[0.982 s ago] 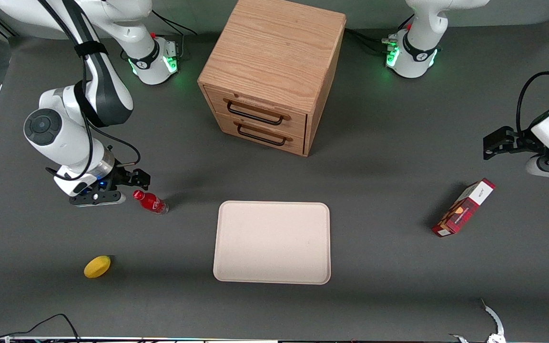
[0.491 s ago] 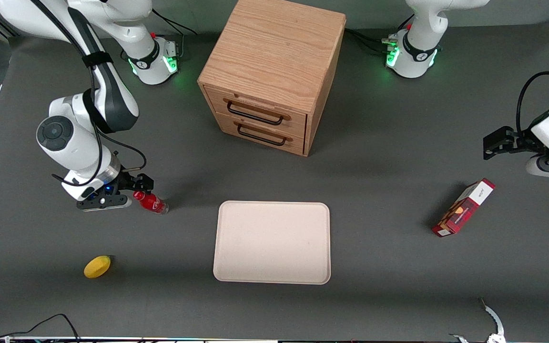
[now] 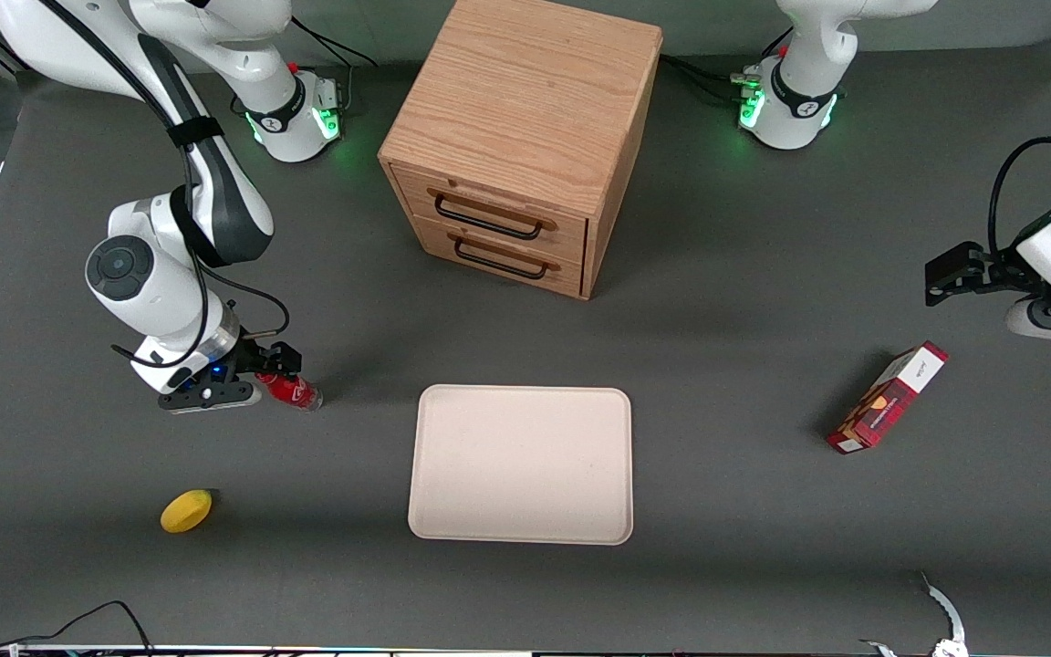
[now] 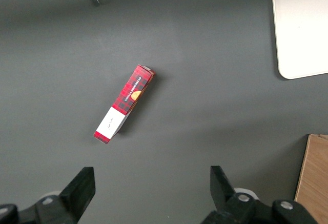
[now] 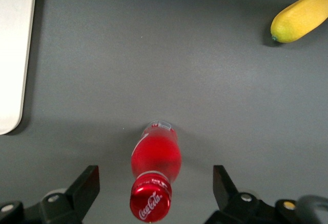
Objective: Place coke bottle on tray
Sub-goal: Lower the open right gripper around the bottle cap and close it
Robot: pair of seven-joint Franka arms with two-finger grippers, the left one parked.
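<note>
The coke bottle (image 3: 296, 393) is small and red, and it rests on the grey table toward the working arm's end. In the right wrist view its red cap (image 5: 150, 201) points up at the camera and its clear base (image 5: 159, 127) sits on the table. My gripper (image 3: 250, 380) hangs right over the bottle's cap end, open, with a black finger (image 5: 88, 182) on each side of the neck and wide gaps to both. The cream-white tray (image 3: 521, 464) lies flat beside the bottle, toward the table's middle, and its edge (image 5: 13, 55) shows in the right wrist view.
A yellow lemon (image 3: 186, 510) lies nearer the front camera than the bottle. A wooden two-drawer cabinet (image 3: 521, 137) stands farther from the camera than the tray. A red carton (image 3: 888, 398) lies toward the parked arm's end.
My gripper has moved down toward the bottle and now covers its cap in the front view. The bottle and tray have not moved.
</note>
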